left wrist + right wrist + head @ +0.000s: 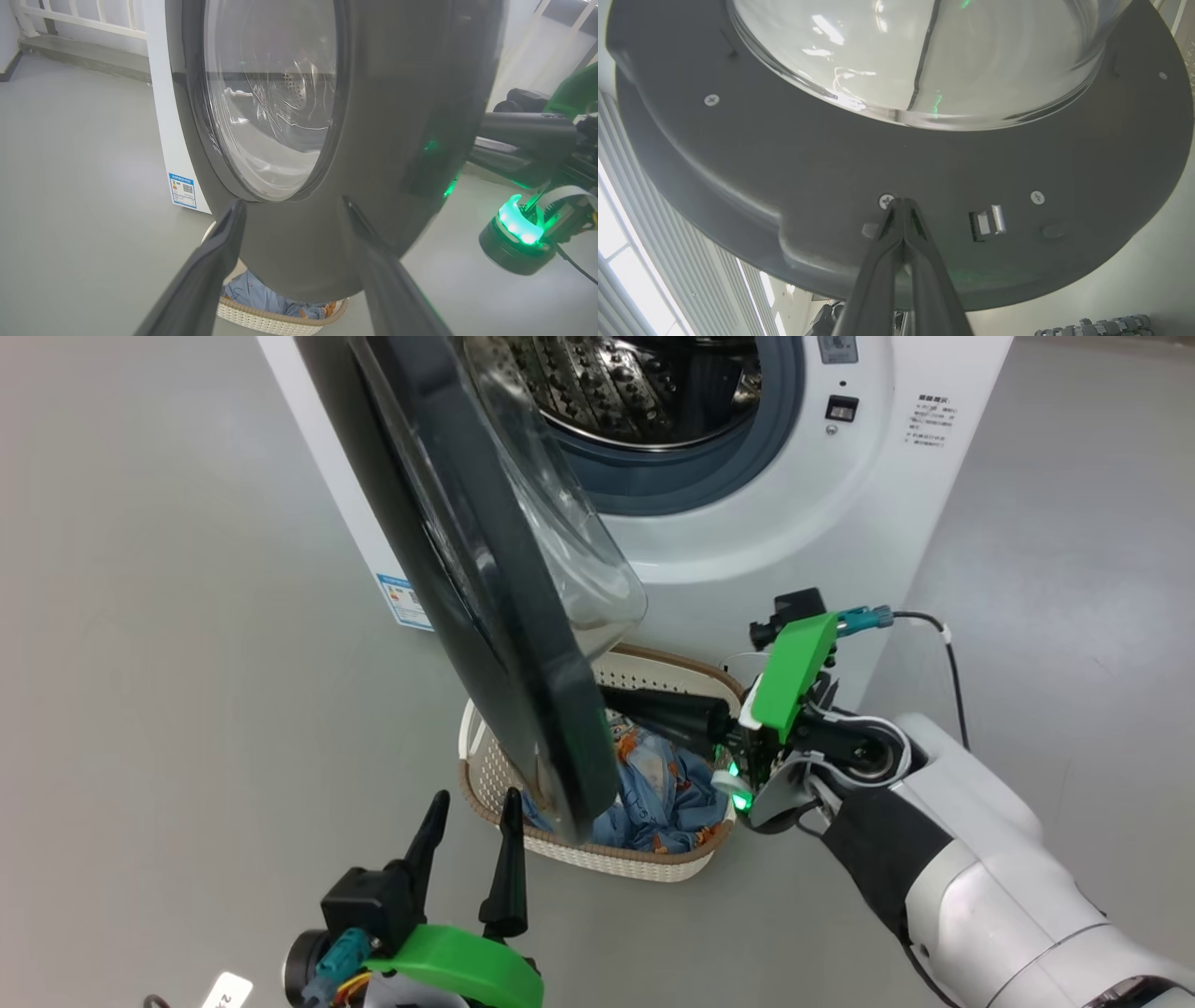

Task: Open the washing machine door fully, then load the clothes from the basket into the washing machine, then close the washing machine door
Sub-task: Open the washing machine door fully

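The washing machine door (485, 616), glossy black with a clear bulging window, stands partly open and edge-on over the basket (597, 854). Behind it the white washing machine (794, 523) shows its steel drum. Light blue clothes (663, 793) lie in the basket. My left gripper (473, 812) is open in front of the door's outer face (397, 140), its fingers (224, 242) apart with nothing between them. My right gripper (901, 201) is shut, its tips pressed on the door's inner face (784, 163) beside a screw, left of the latch (987, 223). In the head view the door's edge hides those tips.
Grey floor surrounds the machine. A blue energy label (183, 190) marks the machine's side. A black cable (948, 653) loops off my right wrist. White railings (79, 23) run along the far wall. The basket sits directly under the door's lower edge.
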`<state>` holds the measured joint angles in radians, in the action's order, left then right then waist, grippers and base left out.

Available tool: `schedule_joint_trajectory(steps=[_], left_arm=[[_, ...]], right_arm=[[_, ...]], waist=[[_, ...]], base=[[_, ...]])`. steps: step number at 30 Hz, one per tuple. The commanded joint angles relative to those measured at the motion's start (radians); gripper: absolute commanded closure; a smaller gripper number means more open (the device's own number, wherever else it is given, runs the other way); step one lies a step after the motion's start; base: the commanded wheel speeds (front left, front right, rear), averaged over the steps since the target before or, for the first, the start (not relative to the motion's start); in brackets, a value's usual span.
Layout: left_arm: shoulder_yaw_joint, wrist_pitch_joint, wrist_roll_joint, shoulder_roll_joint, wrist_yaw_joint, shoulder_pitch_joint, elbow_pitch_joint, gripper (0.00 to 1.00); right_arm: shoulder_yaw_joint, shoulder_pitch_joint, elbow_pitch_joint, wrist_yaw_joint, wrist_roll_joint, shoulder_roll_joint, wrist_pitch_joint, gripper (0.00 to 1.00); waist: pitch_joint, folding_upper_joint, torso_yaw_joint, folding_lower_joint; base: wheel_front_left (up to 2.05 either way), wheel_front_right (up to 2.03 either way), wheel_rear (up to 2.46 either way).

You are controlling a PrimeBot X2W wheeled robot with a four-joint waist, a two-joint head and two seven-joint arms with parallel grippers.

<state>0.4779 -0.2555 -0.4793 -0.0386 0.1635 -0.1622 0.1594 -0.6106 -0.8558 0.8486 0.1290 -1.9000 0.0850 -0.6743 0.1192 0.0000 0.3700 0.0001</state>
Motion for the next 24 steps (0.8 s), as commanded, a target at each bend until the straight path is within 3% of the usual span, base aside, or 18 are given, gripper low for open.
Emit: schedule_joint_trajectory(steps=[1, 17, 24], left_arm=[[-0.030, -0.006, 0.013, -0.012, -0.001, -0.006, -0.018, 0.00], [-0.051, -0.006, 0.029, -0.012, -0.001, 0.018, -0.012, 0.00], [-0.079, -0.006, 0.040, -0.012, 0.001, 0.028, -0.005, 0.00]], right_arm=[[-0.022, 0.024, -0.034, 0.002, -0.019, -0.035, 0.003, 1.00], [-0.110, 0.035, -0.050, 0.002, -0.100, -0.033, 0.059, 1.00], [-0.103, 0.069, -0.137, 0.002, -0.011, 0.034, 0.156, 1.00]], waist=[[-0.005, 0.0000, 0.004, 0.0000], [-0.033, 0.0000, -0.002, 0.0000], [-0.071, 0.0000, -0.032, 0.0000]], base=[[0.00, 0.00, 0.00], [0.00, 0.00, 0.00], [0.00, 0.00, 0.00]])
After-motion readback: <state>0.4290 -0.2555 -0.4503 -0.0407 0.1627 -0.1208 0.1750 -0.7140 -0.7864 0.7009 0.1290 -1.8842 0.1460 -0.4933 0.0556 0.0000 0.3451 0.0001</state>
